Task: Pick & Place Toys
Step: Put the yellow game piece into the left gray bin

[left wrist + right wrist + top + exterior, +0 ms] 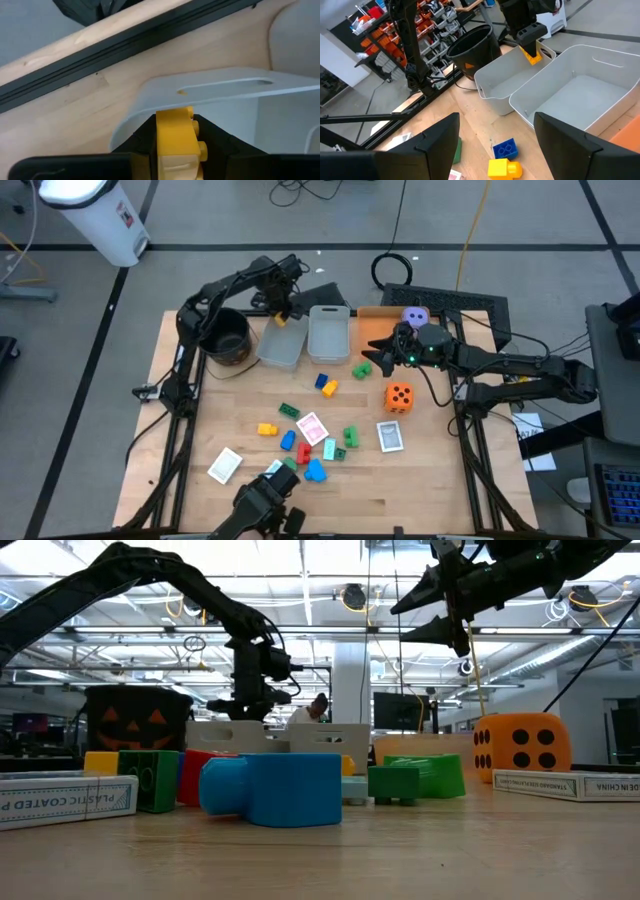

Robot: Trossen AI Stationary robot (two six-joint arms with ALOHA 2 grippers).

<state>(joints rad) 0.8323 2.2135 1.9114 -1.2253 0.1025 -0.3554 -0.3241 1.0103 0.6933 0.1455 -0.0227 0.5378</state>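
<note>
Left wrist view shows your left gripper [175,150] with jaws pinching a yellow block [175,140] with one jaw on its studded side, over the rim of the clear bin [280,345]. It's light, rigid, slick plastic. Right gripper [375,360] hovers spread above the surface, holding nothing.

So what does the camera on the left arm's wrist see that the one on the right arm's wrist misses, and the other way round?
Only the left wrist view shows, up close, the left jaws clamped on the yellow block, with the table's dark edge rail beyond.

Only the right wrist view shows the black pot, a blue block and another yellow block on the table, and the open right jaws.

Both show the held yellow block over the first clear bin.
</note>
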